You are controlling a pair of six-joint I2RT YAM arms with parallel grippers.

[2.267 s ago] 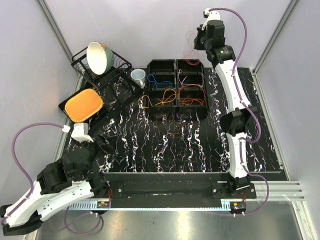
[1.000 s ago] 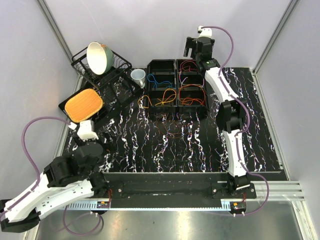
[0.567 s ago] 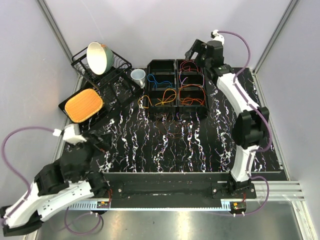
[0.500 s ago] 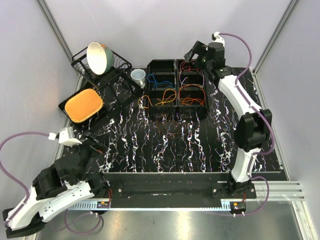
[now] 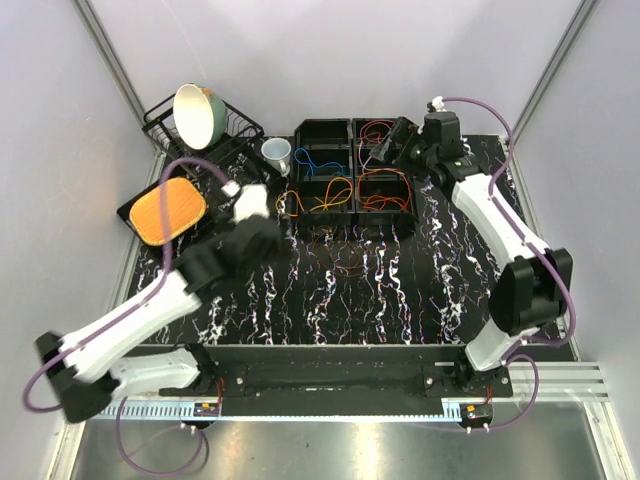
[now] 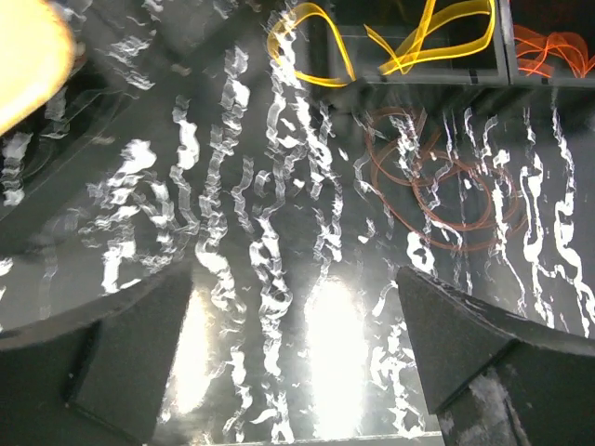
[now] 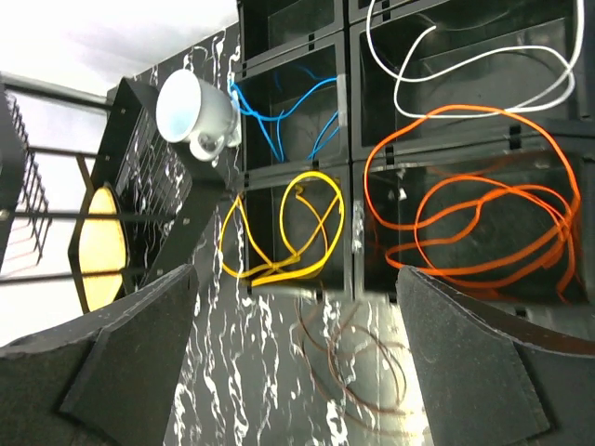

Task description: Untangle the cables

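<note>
The cables lie sorted in a black six-compartment bin (image 5: 353, 218): blue (image 7: 279, 116), yellow (image 7: 279, 237), orange (image 7: 465, 223), white (image 7: 465, 65) and red (image 5: 377, 130). A thin maroon-brown cable (image 5: 350, 262) lies coiled loose on the marbled table just in front of the bin, also visible as loops (image 6: 437, 186) in the left wrist view. My left gripper (image 5: 272, 228) hovers left of that coil, open, with only table between its fingers (image 6: 139, 344). My right gripper (image 5: 388, 145) hangs open above the bin's far right side, holding nothing.
A wire dish rack (image 5: 225, 135) with a tilted bowl (image 5: 198, 115) stands at the far left. Beside the bin sits a white cup (image 5: 277, 153). An orange pad on a black tray (image 5: 167, 210) lies at the left edge. Walls close in on three sides.
My left arm has swung from the near-left corner out over the table towards the bin. The right gripper has come forward from the back wall and tilted down over the bin.
</note>
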